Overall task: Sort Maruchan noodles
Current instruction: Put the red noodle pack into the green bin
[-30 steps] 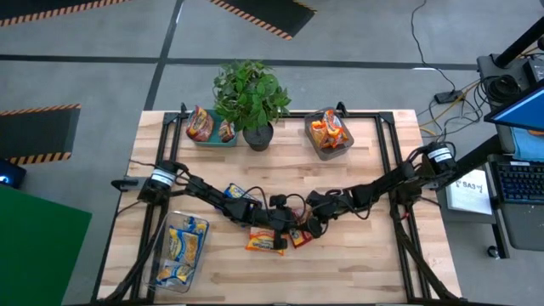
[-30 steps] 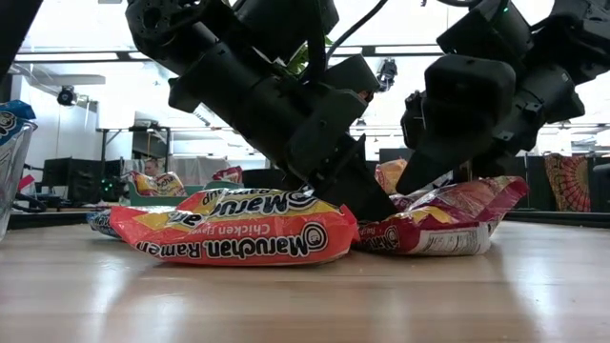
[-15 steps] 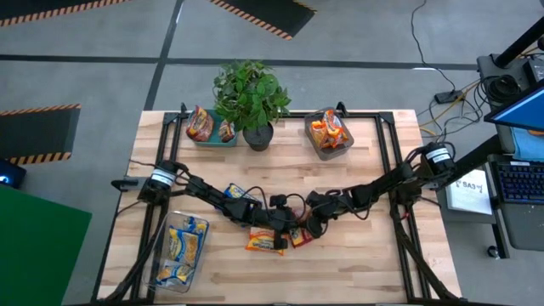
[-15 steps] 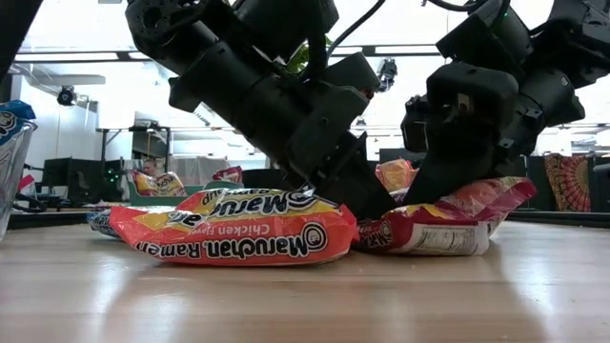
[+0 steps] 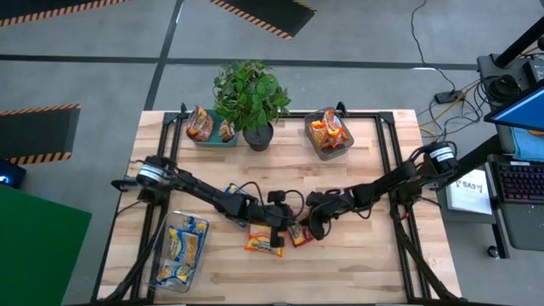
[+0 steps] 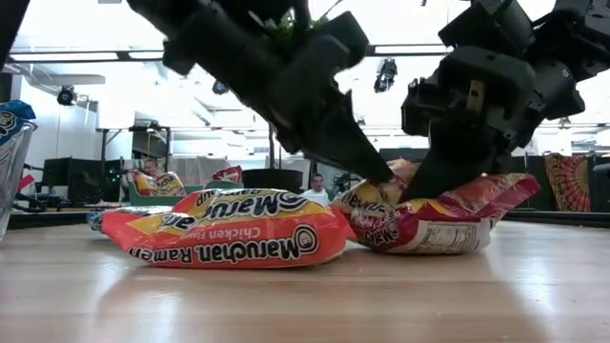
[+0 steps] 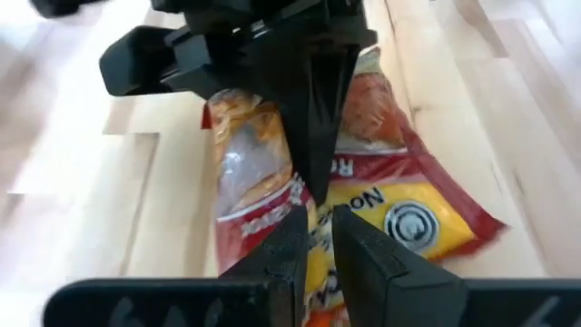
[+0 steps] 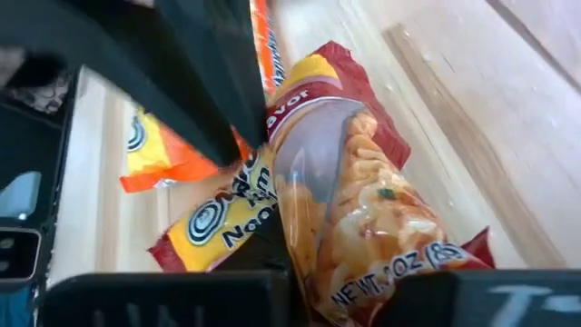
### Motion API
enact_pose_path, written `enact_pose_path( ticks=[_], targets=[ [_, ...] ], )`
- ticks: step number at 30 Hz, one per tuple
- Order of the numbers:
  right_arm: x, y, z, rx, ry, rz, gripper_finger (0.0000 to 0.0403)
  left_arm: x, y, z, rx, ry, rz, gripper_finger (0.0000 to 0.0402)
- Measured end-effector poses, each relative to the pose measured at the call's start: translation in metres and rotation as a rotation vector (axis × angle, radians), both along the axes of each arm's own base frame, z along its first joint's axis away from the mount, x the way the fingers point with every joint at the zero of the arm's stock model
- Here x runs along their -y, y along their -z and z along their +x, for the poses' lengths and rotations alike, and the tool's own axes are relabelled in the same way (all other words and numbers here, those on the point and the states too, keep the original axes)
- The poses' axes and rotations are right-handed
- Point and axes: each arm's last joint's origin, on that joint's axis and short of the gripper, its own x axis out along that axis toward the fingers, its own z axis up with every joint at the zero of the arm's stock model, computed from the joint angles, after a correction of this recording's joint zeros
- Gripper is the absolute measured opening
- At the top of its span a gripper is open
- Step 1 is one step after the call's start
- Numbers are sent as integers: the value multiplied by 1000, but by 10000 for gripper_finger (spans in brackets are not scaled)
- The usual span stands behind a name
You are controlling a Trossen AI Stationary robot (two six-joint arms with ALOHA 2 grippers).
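Note:
A red Maruchan noodles packet (image 5: 297, 237) lies at mid-table, its left end raised off the wood in the low view (image 6: 367, 205). My left gripper (image 6: 381, 177) and my right gripper (image 6: 419, 189) are both shut on it, tips close together. To its left, an orange packet (image 6: 229, 238) lies flat on the table (image 5: 357, 263). A blue packet (image 5: 234, 190) lies flat beside my left arm. My left gripper pinches the red packet's left end (image 7: 320, 238) between its two fingers, slanting down from the table's left. That end is lifted; the rest of the packet rests on the table. My right gripper pinches the packet's upper side near its clear window (image 8: 313, 263), slanting down from the right. The packet's right end (image 6: 486, 214) stays on the wood.
A teal bin (image 5: 208, 129) with red packets and a clear bin (image 5: 328, 133) with orange packets stand at the far edge, a potted plant (image 5: 251, 95) between them. A clear bin (image 5: 181, 251) with blue packets stands at the near left. Bare wood lies near right.
My right gripper has shut on the red packet. My left gripper has gone up, and the packet's left end has risen off the table with it while its right end stayed down.

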Motion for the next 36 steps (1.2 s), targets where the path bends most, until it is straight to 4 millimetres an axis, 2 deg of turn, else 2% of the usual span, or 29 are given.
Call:
enact_pose_path(
  ticks=[11,14,17,23,27,31,36],
  targets=[
    [2,-43,-8,208,-120,-156,25,-4,-80,-25,170,64,63,37],
    [4,-61,-13,302,-140,-245,24,-3,-101,-32,262,79,62,37],
    [8,-81,-20,405,-115,-388,23,0,-113,-35,336,87,49,37],
    [14,-121,-34,631,-99,-675,23,14,-126,-38,456,147,84,37],
    [17,-140,-45,778,-107,-822,23,23,-126,-41,516,194,130,37],
    [18,-151,-52,865,-97,-908,23,19,-117,-45,601,178,127,37],
    [19,-143,-54,844,-124,-944,23,10,-103,-57,741,137,86,37]
  ],
)
